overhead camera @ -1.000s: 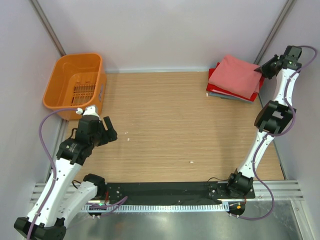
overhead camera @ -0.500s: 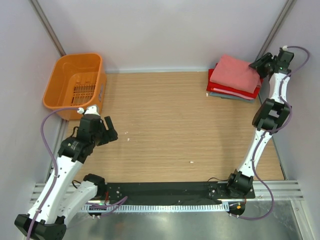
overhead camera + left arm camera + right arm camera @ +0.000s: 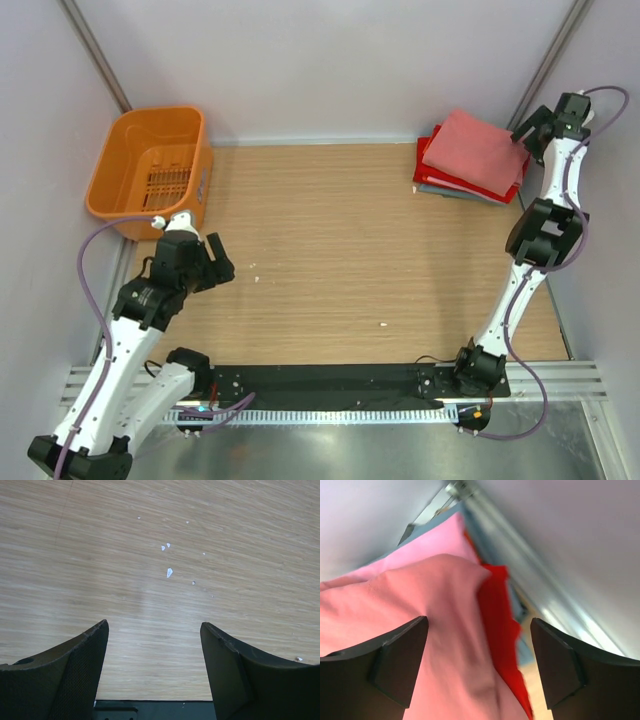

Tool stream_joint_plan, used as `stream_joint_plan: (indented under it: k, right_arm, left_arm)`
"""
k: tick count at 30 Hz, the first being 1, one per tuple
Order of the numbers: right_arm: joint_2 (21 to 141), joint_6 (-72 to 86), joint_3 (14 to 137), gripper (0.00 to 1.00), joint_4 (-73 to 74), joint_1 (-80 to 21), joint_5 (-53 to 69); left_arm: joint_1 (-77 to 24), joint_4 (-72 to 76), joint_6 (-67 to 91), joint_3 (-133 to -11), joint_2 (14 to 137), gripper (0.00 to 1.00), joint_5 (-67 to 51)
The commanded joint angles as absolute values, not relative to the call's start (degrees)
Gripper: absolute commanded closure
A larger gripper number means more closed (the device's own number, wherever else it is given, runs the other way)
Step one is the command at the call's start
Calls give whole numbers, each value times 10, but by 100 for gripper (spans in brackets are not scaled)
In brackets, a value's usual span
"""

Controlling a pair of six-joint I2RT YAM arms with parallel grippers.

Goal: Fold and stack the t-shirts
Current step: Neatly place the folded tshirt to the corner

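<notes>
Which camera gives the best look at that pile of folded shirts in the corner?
The top external view: the whole stack of t-shirts shows there, salmon-pink on top, red beneath. The right wrist view catches only a blurred close-up of its edge. The left wrist view shows only table.

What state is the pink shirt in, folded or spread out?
Folded: the pink shirt lies as a compact rectangle atop the red shirt.

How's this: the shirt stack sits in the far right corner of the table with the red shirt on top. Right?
Not quite. The stack does sit in the far right corner, but the pink shirt is on top; the red shirt lies under it. The top view shows this.
</notes>
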State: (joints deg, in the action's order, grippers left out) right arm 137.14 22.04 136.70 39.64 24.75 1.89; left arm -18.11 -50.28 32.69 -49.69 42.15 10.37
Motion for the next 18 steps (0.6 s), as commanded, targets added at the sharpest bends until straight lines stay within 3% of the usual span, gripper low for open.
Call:
stream_joint_plan:
  k: [1,6,8,11,14,18]
  right_arm:
    - [1240,235,1381,10,394,297,-163]
    - [1193,251,1371,9,398,297,-128]
    - [1172,269,1332,19,369,298,-69]
    - [1174,307,1296,51,342,297,60]
    - [1218,351,1297,71,317,297,171]
    - [1307,393,1326,78,284,289,256]
  left_arm:
    - [-182,-475,320,-503,410,25,93]
    - [-182,-474,319,-502,403,25,93]
    - [-181,-475,319,-502,400,25,97]
    - [-181,-473,319,-501,397,25,98]
    - [-182,-472,319,-501,397,25,98]
    - [-181,-473,319,-502,400,25,100]
